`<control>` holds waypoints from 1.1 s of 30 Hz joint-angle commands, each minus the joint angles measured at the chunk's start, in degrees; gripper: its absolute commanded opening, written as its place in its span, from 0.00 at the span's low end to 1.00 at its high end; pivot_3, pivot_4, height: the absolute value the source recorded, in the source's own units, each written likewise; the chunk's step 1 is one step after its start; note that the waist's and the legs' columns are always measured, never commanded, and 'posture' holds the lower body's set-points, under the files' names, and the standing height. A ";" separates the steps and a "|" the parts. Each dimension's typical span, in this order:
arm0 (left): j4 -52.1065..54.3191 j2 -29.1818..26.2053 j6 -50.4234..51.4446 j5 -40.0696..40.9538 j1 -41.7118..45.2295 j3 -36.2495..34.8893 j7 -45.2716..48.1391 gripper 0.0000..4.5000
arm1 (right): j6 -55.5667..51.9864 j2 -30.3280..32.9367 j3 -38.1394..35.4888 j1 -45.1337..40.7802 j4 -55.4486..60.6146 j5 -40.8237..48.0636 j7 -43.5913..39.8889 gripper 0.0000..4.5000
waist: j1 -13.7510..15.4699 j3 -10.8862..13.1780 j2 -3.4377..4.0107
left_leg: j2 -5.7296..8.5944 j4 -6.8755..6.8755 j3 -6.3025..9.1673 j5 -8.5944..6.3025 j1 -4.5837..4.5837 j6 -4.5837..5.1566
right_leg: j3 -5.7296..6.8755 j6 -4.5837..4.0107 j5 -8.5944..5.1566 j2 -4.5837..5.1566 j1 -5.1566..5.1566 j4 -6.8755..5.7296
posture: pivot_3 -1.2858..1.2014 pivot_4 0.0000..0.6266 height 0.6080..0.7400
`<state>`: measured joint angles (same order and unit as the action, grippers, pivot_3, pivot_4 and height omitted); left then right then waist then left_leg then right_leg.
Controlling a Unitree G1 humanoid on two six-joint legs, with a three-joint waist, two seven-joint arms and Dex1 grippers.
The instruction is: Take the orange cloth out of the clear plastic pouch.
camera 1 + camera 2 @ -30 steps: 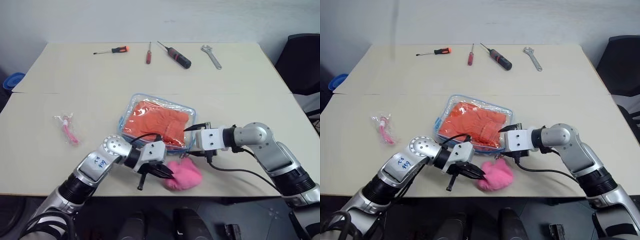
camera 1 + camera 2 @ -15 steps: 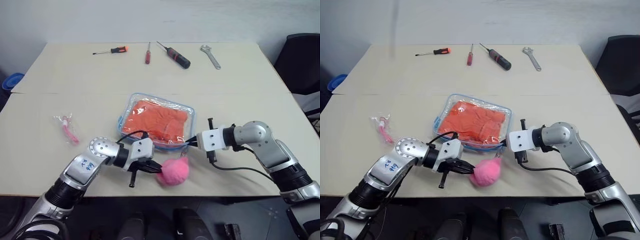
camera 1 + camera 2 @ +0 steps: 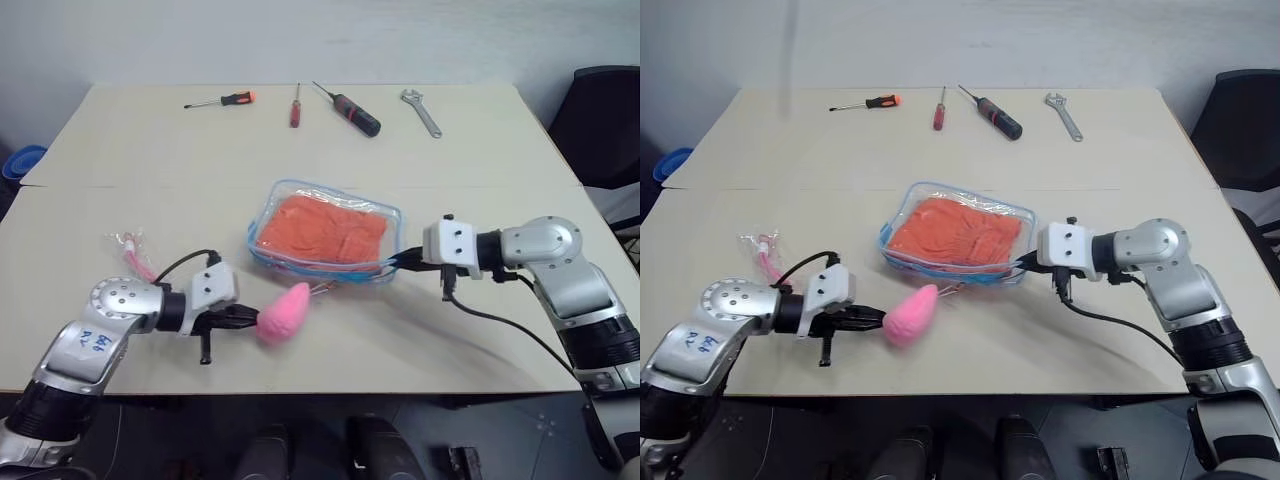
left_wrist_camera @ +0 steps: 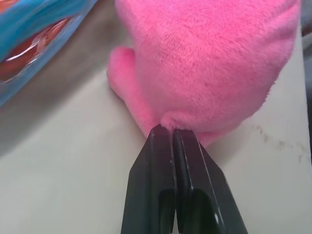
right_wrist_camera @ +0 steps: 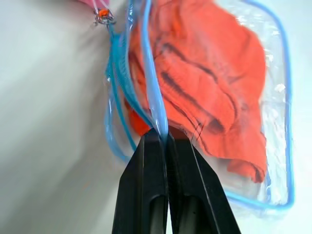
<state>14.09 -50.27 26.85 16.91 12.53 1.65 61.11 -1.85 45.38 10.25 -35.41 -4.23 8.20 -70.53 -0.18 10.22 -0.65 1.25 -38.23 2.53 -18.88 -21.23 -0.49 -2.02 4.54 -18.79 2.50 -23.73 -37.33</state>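
The clear plastic pouch (image 3: pixel 372 215) with light blue trim lies mid-table, and the orange cloth (image 3: pixel 325 228) is inside it. My right gripper (image 3: pixel 401 262) is shut on the blue-trimmed edge at the pouch's near right corner; the right wrist view shows the gripper (image 5: pixel 163 134) pinching that edge, with the orange cloth (image 5: pixel 195 87) just behind it. To the left of the pouch, near the front edge, my left gripper (image 3: pixel 250 319) is shut on a pink plush lump (image 3: pixel 285 312). In the left wrist view the fingertips (image 4: pixel 161 134) pinch the plush (image 4: pixel 209 58).
Two screwdrivers (image 3: pixel 222 100) (image 3: pixel 296 106), a black-handled tool (image 3: pixel 350 110) and a wrench (image 3: pixel 423 111) lie along the table's far edge. A small clear packet with a pink item (image 3: pixel 135 255) lies at the left. A black chair (image 3: pixel 605 110) stands at the right.
My left gripper has pulled the pink plush to the left, away from the pouch. My right gripper has shut on the pouch's edge and drawn it slightly right and up.
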 commanded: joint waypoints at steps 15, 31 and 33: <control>-11.06 -7.04 -0.62 3.89 -5.50 -17.83 0.51 0.00 | 19.25 5.66 -2.09 2.55 -10.24 -5.01 0.43 0.01 | -0.13 0.04 0.07 | 0.00 0.06 -0.04 -0.12 0.01 0.21 | 0.02 -0.03 -0.01 0.01 -0.03 0.01 | 0.52 0.24 1.00; -5.06 -8.10 16.59 20.87 3.58 -21.76 4.98 0.81 | -9.04 7.81 -13.51 19.56 17.61 9.83 4.84 0.97 | 0.43 0.06 0.04 | -0.02 0.04 0.04 -0.12 -0.04 0.20 | 0.04 -0.03 -0.01 0.01 -0.04 -0.06 | 0.52 0.24 1.00; -5.54 -8.82 19.14 23.45 11.19 -19.09 6.61 0.81 | -16.00 8.27 -16.46 22.64 24.04 15.75 5.30 0.97 | 0.76 0.06 0.02 | 0.00 -0.03 0.17 -0.12 -0.07 0.20 | 0.16 -0.03 -0.01 0.03 0.01 -0.05 | 0.52 0.24 1.00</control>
<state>7.69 -58.30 44.42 37.25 22.15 -17.43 66.25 -13.91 52.47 -3.07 -13.03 14.94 19.46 -65.68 0.58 10.28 -0.63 1.29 -38.28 2.70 -18.99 -21.26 -0.29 -1.87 4.52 -18.80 2.56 -23.66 -37.39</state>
